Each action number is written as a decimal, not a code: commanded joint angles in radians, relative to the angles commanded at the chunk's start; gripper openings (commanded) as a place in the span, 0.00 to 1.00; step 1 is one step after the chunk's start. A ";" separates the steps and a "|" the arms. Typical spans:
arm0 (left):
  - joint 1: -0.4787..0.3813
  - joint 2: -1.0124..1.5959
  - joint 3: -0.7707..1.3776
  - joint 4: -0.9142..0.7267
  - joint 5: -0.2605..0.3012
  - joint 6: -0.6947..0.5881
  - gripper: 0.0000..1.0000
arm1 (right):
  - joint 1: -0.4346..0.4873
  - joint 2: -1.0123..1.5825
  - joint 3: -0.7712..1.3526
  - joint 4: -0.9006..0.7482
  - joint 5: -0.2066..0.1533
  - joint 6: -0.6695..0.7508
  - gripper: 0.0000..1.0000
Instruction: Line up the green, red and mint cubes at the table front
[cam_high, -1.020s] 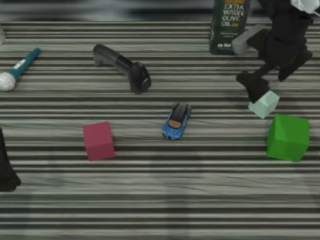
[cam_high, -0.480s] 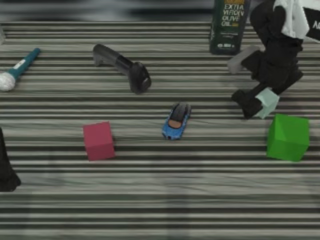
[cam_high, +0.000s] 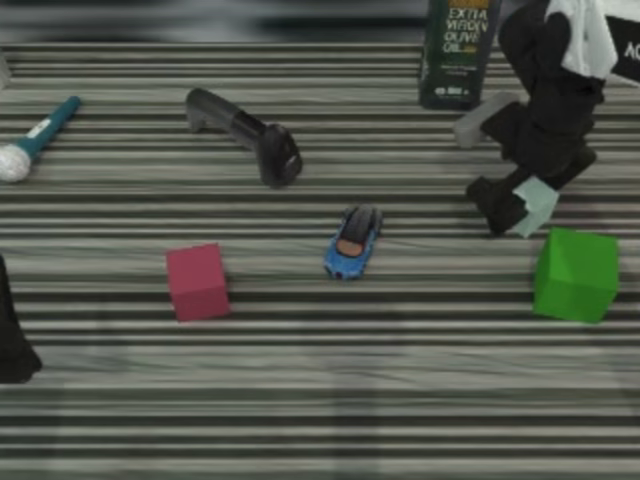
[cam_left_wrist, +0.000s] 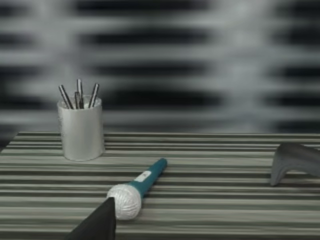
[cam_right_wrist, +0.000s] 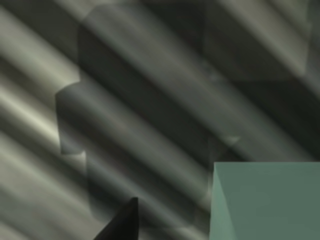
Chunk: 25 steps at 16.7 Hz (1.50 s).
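Over on the right side of the table, the right gripper (cam_high: 520, 205) is closing its dark fingers around the mint cube (cam_high: 538, 203), with the cube sticking out from under the arm, tilted. It is sitting just above the green cube (cam_high: 575, 275) in the top view, near it but not touching. In the right wrist view the mint cube (cam_right_wrist: 265, 200) is filling one corner, with a dark fingertip (cam_right_wrist: 122, 222) showing beside it over the striped table (cam_right_wrist: 50, 125); the cube is resting on the table.

The green cube is standing near the right edge, and the red cube (cam_high: 198, 281) is sitting left of centre, well apart from the other two. A blue toy car (cam_high: 353, 241) is lying between the red cube and the mint one. Farther back, an olive oil tin (cam_high: 458, 52) is standing just beside the right arm, a black scanner (cam_high: 245, 133) is lying left of it, and a teal microphone (cam_high: 35, 140) is resting near the left edge.

The left gripper (cam_high: 12, 340) is idling at the left edge; I cannot tell how its fingers are set. Its wrist view is showing the microphone (cam_left_wrist: 135, 190) and a white cup of pens (cam_left_wrist: 80, 128).
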 joint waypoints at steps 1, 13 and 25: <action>0.000 0.000 0.000 0.000 0.000 0.000 1.00 | 0.000 0.000 0.000 0.000 0.000 0.000 0.40; 0.000 0.000 0.000 0.000 0.000 0.000 1.00 | 0.000 0.000 0.000 0.000 0.000 0.000 0.00; 0.000 0.000 0.000 0.000 0.000 0.000 1.00 | 0.008 -0.076 0.201 -0.256 -0.012 0.007 0.00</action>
